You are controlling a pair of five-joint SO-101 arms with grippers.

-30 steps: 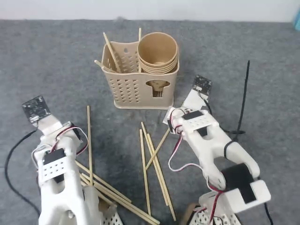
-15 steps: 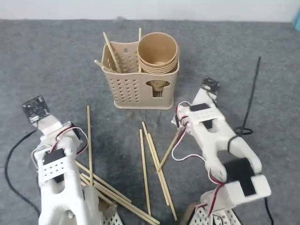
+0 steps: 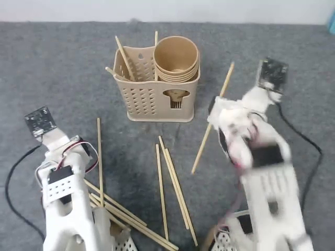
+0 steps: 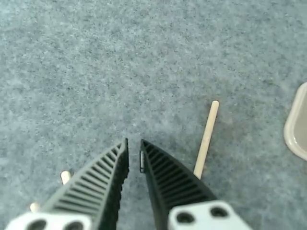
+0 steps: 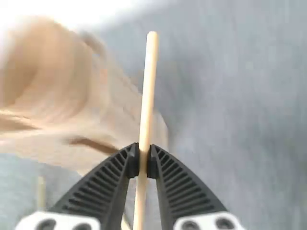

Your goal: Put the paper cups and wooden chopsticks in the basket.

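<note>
Wooden loose chopsticks (image 3: 170,183) scattered nearest on grey carpet (image 3: 63,68). Black ribbed left gripper (image 4: 134,143) nearly closed, empty, above carpet. Farther, black right gripper (image 5: 142,160) pinching one tilted pale wooden chopstick (image 5: 148,86), near beige perforated basket (image 3: 152,99) holding stacked brown paper cups (image 3: 176,57).

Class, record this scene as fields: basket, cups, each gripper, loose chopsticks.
Basket: beige perforated plastic basket, upright on grey carpet
Cups: stacked brown paper cups, inside basket
Right gripper: shut on one tilted wooden chopstick beside basket
Left gripper: shut, empty, over carpet
Loose chopsticks: several lying on carpet
</note>
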